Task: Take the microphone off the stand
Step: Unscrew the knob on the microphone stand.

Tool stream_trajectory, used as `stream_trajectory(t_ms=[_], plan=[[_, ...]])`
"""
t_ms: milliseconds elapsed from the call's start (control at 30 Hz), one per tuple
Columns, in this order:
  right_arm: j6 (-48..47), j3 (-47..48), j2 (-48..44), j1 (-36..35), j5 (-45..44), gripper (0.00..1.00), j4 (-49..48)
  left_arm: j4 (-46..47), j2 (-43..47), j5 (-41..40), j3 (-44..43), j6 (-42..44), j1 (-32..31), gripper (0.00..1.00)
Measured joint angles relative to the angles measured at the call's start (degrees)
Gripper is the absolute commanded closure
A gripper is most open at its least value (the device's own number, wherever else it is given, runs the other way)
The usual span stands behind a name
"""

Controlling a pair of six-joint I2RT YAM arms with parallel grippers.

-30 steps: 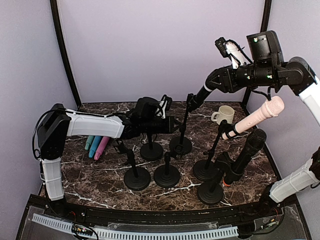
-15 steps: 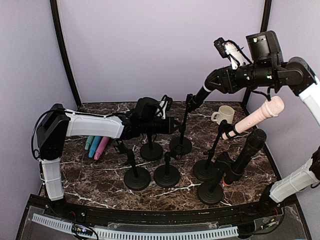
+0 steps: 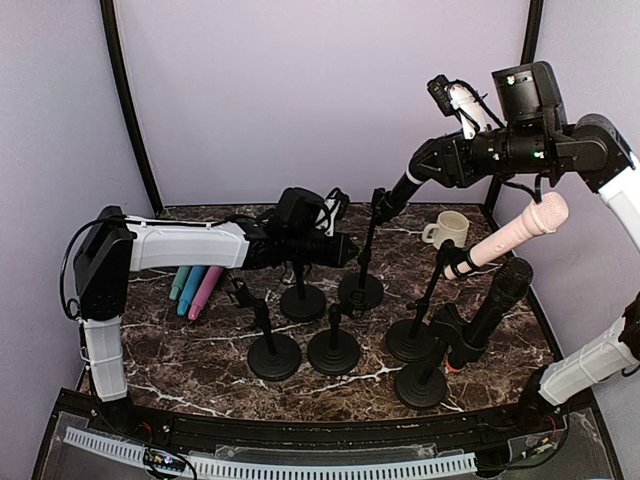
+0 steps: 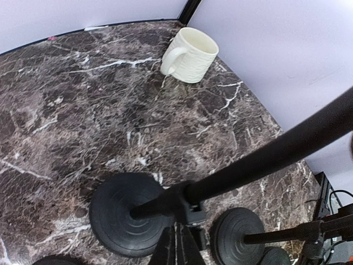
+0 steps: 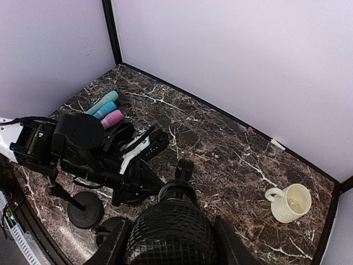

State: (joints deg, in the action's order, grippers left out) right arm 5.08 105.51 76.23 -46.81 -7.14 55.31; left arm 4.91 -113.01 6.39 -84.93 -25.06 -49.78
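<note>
Clad in white shells (image 3: 190, 245) along the long links, black at joints and wrists. Looped with thin black cables (image 3: 330, 205) just behind the left pincer (image 3: 348, 250). Topped, behind the right pincer (image 3: 428, 165), by a boxy black camera housing (image 3: 528, 95) with a small green light (image 3: 510, 78).

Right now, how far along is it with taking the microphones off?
Three coloured microphones already lie on the table. In hand: the right gripper clamps a black microphone that seems still clipped in its stand, with the shut left gripper at its pole. Left: a pink microphone and another black one still mounted.
</note>
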Motion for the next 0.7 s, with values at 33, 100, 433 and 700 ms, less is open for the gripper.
stream_trajectory(t_ms=[33,100,433,700], plan=[[0.0,0.0,0.0,0.0,0.0,0.45,0.0,-1.6,0.0,-0.5,-0.4,0.4,0.1,0.94],[0.0,0.0,-0.1,-0.1,0.0,0.36,-0.2,-3.9,-0.3,-1.4,-0.5,0.9,0.2,0.94],[0.6,0.4,-1.1,-0.6,-0.1,0.10,-3.0,-9.4,-1.7,-2.5,-1.5,2.6,0.4,0.81],[0.1,0.4,-0.7,-0.6,-1.4,0.08,-3.0,-9.4,-0.7,-2.6,-2.7,3.3,0.4,0.63]])
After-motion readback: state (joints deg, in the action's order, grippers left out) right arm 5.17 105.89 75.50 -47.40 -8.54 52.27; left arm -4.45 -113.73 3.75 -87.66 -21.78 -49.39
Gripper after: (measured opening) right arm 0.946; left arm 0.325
